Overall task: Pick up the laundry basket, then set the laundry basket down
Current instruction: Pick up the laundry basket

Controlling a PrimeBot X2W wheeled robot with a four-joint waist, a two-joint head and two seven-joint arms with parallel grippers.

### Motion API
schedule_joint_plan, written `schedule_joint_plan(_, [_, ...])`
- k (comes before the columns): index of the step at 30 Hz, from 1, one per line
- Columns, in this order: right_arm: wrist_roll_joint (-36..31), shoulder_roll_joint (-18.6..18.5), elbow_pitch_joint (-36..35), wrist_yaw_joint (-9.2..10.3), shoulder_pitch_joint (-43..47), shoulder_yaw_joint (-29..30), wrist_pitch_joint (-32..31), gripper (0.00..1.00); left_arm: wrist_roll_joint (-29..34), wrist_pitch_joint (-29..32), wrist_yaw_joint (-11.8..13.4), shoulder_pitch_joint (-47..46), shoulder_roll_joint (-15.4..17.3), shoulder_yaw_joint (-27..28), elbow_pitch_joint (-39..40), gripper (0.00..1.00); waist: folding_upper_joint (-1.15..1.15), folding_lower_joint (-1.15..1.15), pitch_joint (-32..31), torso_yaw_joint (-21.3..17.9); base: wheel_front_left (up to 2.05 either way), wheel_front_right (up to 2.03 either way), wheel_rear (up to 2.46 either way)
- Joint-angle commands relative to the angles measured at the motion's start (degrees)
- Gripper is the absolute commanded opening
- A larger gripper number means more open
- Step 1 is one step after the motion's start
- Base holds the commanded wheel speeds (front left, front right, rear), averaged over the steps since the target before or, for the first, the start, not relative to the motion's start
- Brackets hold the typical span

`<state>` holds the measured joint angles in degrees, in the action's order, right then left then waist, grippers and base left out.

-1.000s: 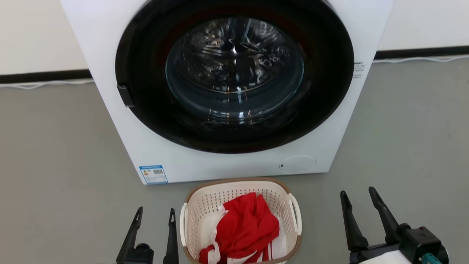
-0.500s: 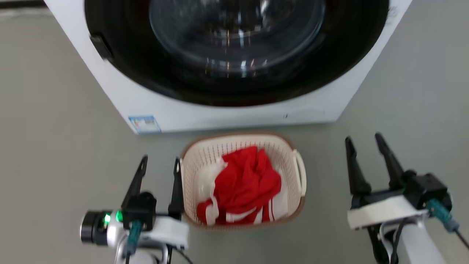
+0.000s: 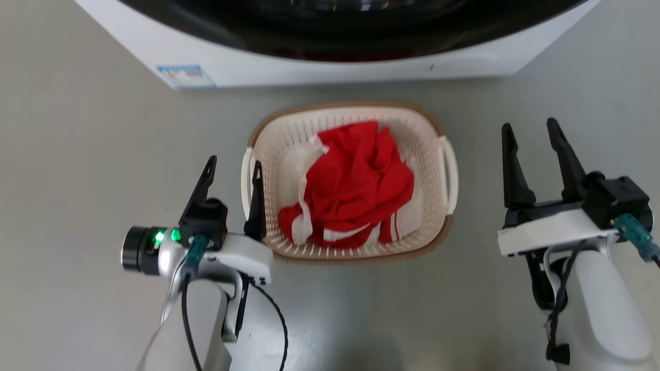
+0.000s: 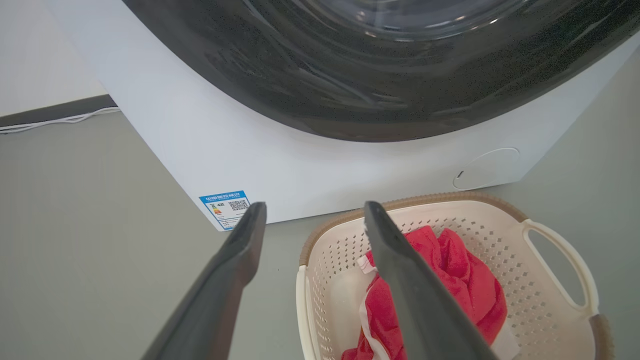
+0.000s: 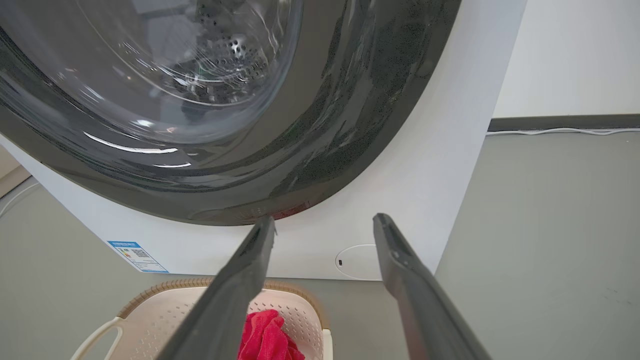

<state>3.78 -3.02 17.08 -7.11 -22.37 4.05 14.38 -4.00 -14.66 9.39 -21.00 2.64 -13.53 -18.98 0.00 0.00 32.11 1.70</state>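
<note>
grey floor (image 3: 77, 154) | laundry basket (image 3: 356, 106) before washer (image 3: 335, 67) | left gripper (image 3: 233, 161) spread, empty, perhaps touching it | right gripper (image 3: 530, 123) spread, empty, apart

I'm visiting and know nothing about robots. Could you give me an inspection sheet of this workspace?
Surface: smooth grey floor.
Job's things: laundry basket on the floor before the washing machine, red garment inside.
Clutter: nothing seen.
End effectors: left end effector open at the basket's left handle, contact unclear; right end effector open, apart from the basket.
Cables: black cable looping by the left arm; white cable along the wall.
Surroundings: pale wall, dark baseboard.
</note>
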Motion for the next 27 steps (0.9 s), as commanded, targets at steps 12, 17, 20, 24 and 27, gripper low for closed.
schedule_joint_plan(12, [-1.63,0.14,8.39,-0.37,-6.66,0.67,0.62,1.0,-4.56,-0.34,-1.63,-8.91,0.26,0.03,-11.49,1.0,0.0,0.0,10.42,1.81,0.0,0.0,0.0])
schedule_joint_plan(17, [-1.94,0.14,12.03,-0.37,-8.97,0.29,0.62,1.0,-6.77,-0.34,-1.71,-12.65,0.25,-1.22,-16.18,1.0,0.0,0.0,13.66,2.23,0.0,0.0,0.0])
schedule_joint_plan(20, [-1.96,0.14,14.5,-0.37,-10.05,-0.09,0.62,1.0,-8.32,-0.34,-1.7,-14.69,0.25,-1.73,-18.92,1.0,0.0,0.0,15.34,2.48,0.0,0.0,0.0])
schedule_joint_plan(24, [-2.37,0.14,17.25,-0.37,-11.23,-0.19,0.62,1.0,-10.25,-0.34,-1.76,-16.98,0.24,-2.6,-22.21,1.0,0.0,0.0,17.17,2.81,0.0,0.0,0.0])
schedule_joint_plan(27, [-2.45,0.14,18.95,-0.37,-12.07,-0.34,0.62,1.0,-11.28,-0.34,-1.64,-18.47,0.24,-3.15,-24.32,1.0,0.0,0.0,18.4,2.95,0.0,0.0,0.0])
